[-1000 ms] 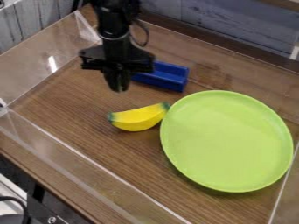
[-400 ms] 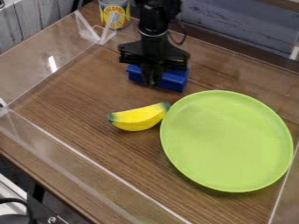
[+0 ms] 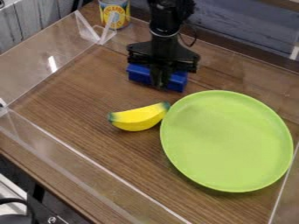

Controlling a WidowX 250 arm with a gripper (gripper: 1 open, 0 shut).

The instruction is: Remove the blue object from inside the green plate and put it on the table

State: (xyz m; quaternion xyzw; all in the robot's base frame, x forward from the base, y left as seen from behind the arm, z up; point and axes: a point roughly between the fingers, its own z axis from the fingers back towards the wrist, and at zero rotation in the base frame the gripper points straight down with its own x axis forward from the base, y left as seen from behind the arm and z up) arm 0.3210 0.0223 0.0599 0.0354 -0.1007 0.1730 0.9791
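Observation:
The blue object (image 3: 177, 81), a small blue block, lies on the dark wood table (image 3: 70, 92) just behind the green plate (image 3: 225, 140), outside its rim. My gripper (image 3: 160, 77) points down onto the middle of the block, and blue shows on both sides of the black fingers. The fingers are not shut on the block, which still rests on the table. Nothing lies in the plate, which sits at the front right.
A yellow toy banana (image 3: 139, 117) lies against the plate's left rim. Low clear acrylic walls (image 3: 35, 61) edge the table. A yellow cup-like object (image 3: 112, 13) stands beyond the back wall.
The gripper has moved right and back from beside the blue block to directly over it. The block, banana and plate have not moved.

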